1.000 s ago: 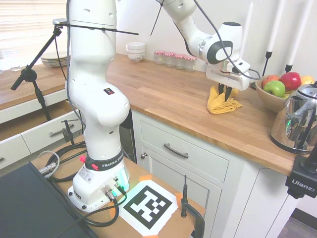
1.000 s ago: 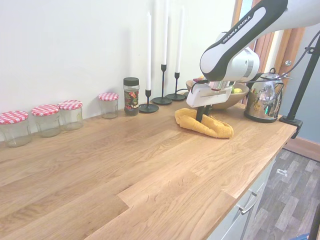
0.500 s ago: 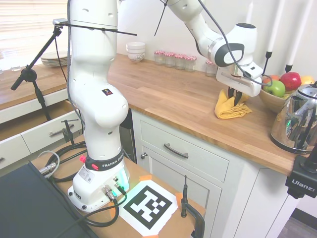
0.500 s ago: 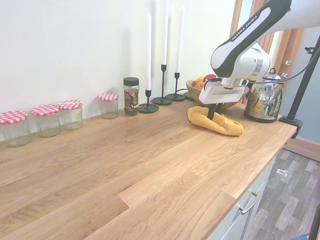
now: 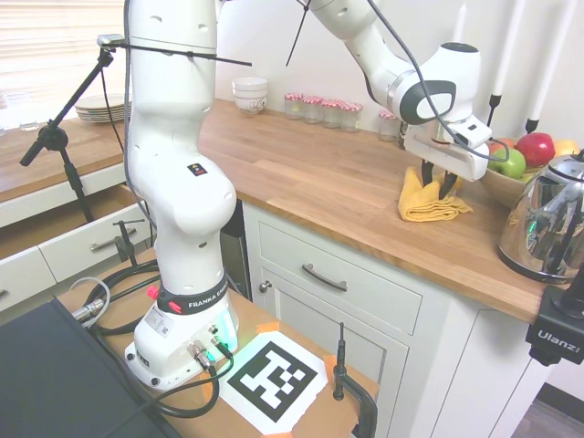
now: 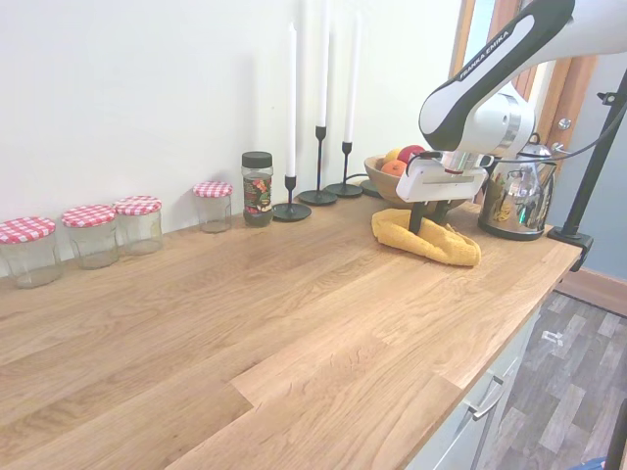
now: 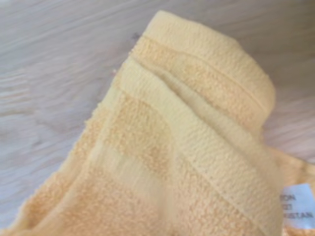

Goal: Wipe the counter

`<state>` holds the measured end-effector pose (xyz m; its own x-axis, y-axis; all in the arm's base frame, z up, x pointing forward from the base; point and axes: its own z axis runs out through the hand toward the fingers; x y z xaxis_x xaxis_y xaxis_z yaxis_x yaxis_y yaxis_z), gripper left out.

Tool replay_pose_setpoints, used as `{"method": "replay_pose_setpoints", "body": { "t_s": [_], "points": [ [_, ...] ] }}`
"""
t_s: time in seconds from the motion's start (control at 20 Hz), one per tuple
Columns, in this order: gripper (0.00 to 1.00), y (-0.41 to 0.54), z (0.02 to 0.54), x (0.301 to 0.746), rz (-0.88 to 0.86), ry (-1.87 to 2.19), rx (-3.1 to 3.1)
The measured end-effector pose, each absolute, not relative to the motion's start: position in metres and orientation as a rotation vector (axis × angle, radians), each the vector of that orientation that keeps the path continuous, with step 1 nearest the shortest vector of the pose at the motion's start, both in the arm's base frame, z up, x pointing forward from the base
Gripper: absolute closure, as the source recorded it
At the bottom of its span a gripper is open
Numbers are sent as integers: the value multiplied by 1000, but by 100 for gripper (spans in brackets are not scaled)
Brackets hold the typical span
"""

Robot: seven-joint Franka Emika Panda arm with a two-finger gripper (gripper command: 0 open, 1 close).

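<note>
The counter (image 5: 310,182), a long warm-brown wooden worktop (image 6: 245,323) on white cabinets, runs across both exterior views. A crumpled yellow towel (image 5: 424,203) lies on it toward the kettle end, also seen as a yellow heap (image 6: 431,243) in the second exterior view. My gripper (image 5: 441,187) stands upright over the towel, shut on a raised fold of it (image 6: 423,217), with the rest of the cloth resting on the wood. The wrist view is filled by the towel's terry folds (image 7: 187,147) with a white label (image 7: 298,201), over blurred wood grain (image 7: 59,64).
A fruit bowl (image 5: 511,173) and a steel kettle (image 5: 547,228) stand just beyond the towel. Tall candles (image 6: 318,147), a spice jar (image 6: 258,188) and checked-lid jars (image 6: 93,235) line the wall. White bowls (image 5: 250,94) are stacked at the counter's other end.
My gripper has dragged the yellow towel along the counter toward the fruit bowl and kettle, most of the way in the first half second, then a little further.
</note>
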<state>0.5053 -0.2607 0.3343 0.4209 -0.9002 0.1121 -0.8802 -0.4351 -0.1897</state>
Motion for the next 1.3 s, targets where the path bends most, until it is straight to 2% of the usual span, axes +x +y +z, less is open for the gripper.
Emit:
{"method": "replay_pose_setpoints", "body": {
  "t_s": [0.65, 1.3],
  "points": [
    [0, -267, 364, 490, -369, 1607, -2553],
    [0, -269, 368, 481, -371, 1616, -2543]
  ]
}}
